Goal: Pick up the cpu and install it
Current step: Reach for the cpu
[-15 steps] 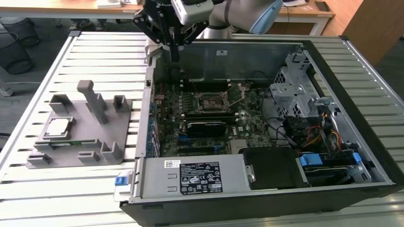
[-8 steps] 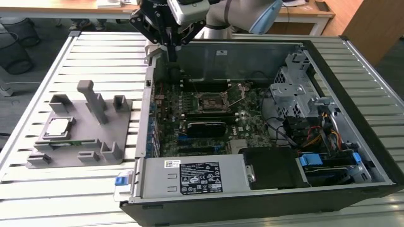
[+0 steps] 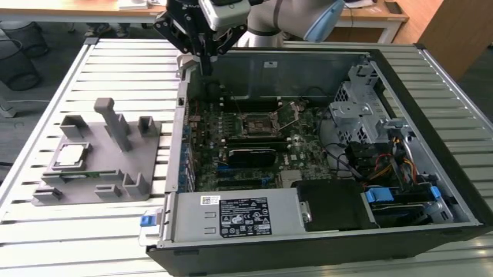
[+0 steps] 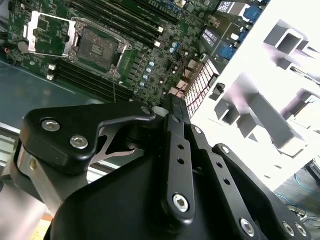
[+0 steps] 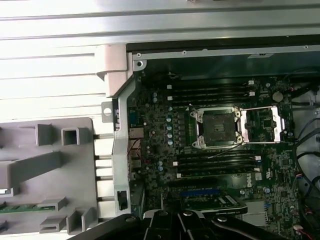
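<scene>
The cpu (image 3: 71, 154), a small square chip with a silver top, lies flat in a pocket of the grey fixture (image 3: 135, 153) on the exterior view's left, outside the computer case. My gripper (image 3: 206, 68) hangs high over the case's far left corner, well away from the cpu, its fingers drawn together on nothing. The black socket (image 3: 258, 124) on the motherboard stands open, its metal frame flipped aside; it appears in both wrist views (image 5: 219, 127) (image 4: 97, 47). The second wrist view looks along the gripper (image 4: 172, 105) towards the board.
The open computer case (image 3: 443, 199) lies on a slatted white table (image 3: 123, 63). Inside are a power supply (image 3: 231, 216), a drive cage (image 3: 358, 109) and cables (image 3: 385, 167). Upright grey posts (image 3: 115, 124) rise from the fixture. Bins (image 3: 15, 52) stand beyond the table.
</scene>
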{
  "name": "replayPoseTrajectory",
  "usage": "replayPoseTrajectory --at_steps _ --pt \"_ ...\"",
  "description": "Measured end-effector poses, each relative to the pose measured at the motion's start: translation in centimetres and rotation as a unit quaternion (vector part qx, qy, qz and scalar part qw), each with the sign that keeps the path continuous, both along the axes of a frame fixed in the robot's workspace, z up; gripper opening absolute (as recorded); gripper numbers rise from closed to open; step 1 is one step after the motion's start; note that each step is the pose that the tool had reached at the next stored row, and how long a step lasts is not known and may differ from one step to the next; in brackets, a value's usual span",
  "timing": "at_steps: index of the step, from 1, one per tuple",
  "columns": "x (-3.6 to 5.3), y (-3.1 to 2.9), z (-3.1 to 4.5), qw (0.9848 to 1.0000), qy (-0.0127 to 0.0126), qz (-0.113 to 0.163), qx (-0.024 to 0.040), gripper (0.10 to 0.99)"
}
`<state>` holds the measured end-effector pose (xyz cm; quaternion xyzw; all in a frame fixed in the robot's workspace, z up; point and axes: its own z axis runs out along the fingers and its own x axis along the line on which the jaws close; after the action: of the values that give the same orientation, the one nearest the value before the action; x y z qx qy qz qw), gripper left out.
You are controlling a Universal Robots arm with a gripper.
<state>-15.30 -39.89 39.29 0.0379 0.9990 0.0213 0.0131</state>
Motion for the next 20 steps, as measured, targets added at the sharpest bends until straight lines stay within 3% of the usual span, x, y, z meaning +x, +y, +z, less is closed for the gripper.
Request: replayPoseTrajectory --at_steps 20 --pt "-2.00 0.00 -0.06 1.0000 0.0000 0.000 -0.0004 0.106"
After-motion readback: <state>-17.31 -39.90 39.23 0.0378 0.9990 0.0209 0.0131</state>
